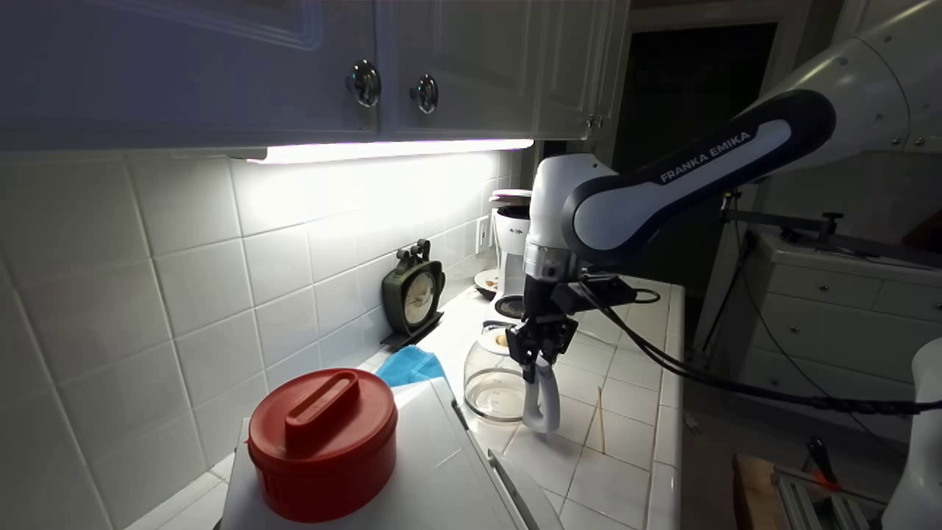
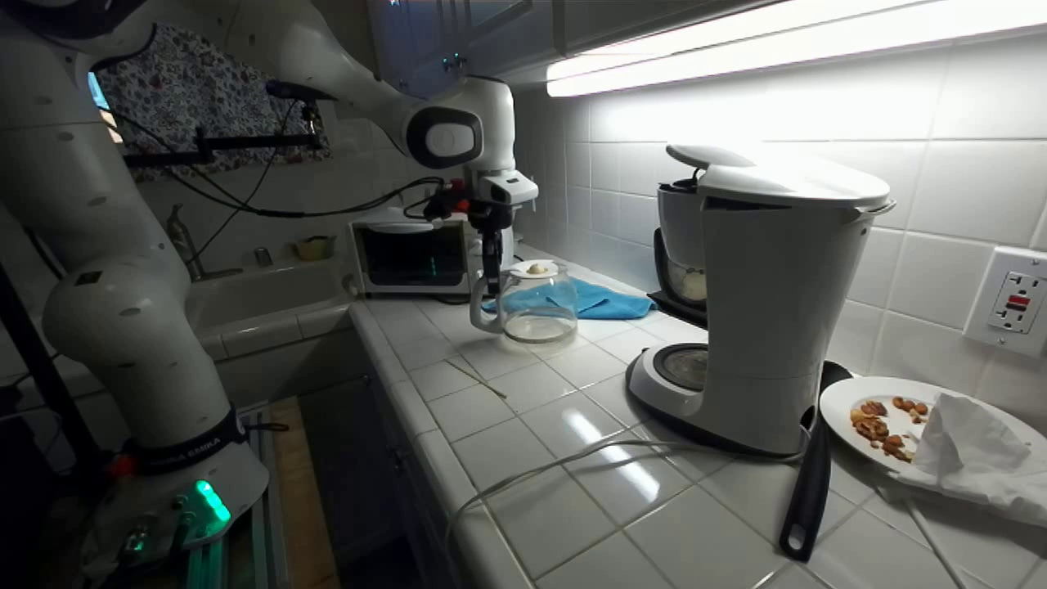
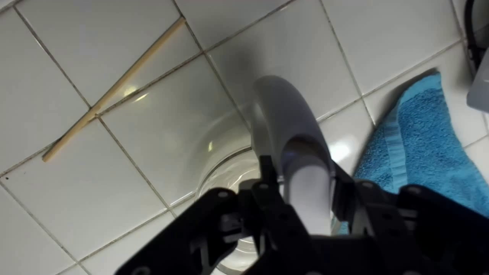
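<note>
A clear glass carafe with a white handle stands upright on the tiled counter. On its white lid lies a small pale lump. My gripper points down over the handle, its fingers on either side of the upper part; both pads appear to press against it. In an exterior view the gripper is at the carafe's handle side, with the glass body beside it. Fingers hide part of the handle and of the glass in the wrist view.
A blue towel lies behind the carafe. Around it are a white coffee maker with a loose cord, a thin wooden stick, a toaster oven bearing a red tub, a green scale and a plate of nuts.
</note>
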